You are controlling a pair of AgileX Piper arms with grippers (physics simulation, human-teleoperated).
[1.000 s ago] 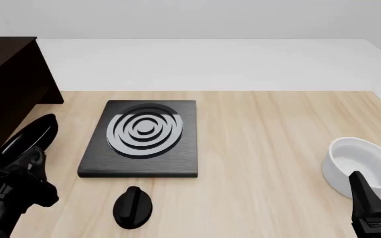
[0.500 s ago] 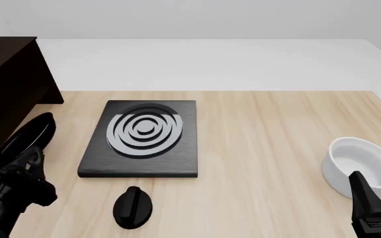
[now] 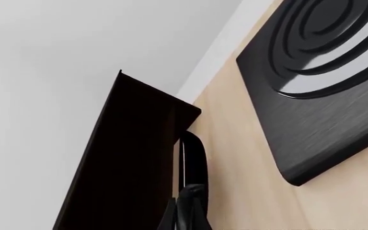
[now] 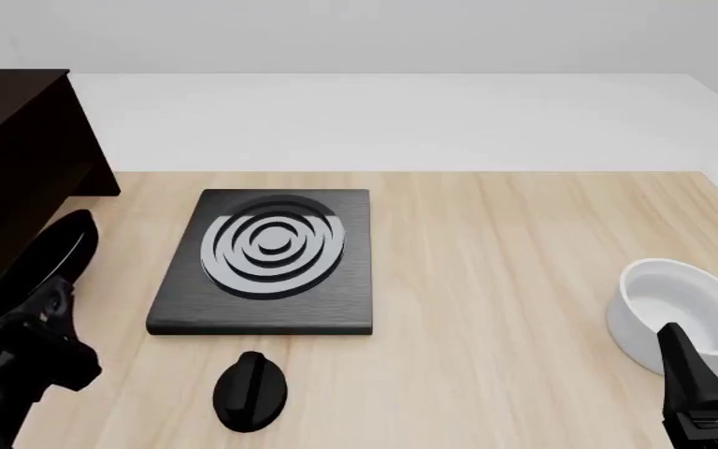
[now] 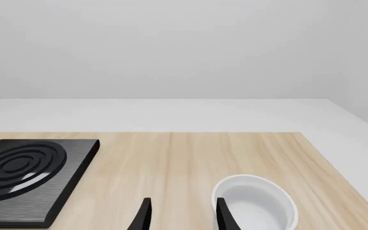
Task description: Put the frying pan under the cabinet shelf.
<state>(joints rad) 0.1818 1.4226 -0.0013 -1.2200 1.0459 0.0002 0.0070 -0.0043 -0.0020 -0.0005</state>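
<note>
The frying pan (image 4: 48, 254) is glossy black and hangs tilted on its edge at the table's left, close against the dark brown cabinet shelf (image 4: 10, 159). My left gripper (image 4: 37, 316) is shut on the pan's handle just below the pan. In the left wrist view the pan (image 3: 195, 158) shows edge-on beside the cabinet shelf (image 3: 132, 163), with the left gripper (image 3: 185, 216) at the handle. My right gripper (image 4: 714, 363) stands open by the front right edge, with nothing between its fingers (image 5: 144, 216).
A square black stove plate (image 4: 272, 262) with grey rings lies in the middle left. A small black knob (image 4: 251, 391) sits in front of it. A white bowl (image 4: 681, 304) stands at the right, just beyond the right gripper.
The left gripper and the pan have shifted a little to the left, toward the cabinet shelf. The right arm has not moved.
</note>
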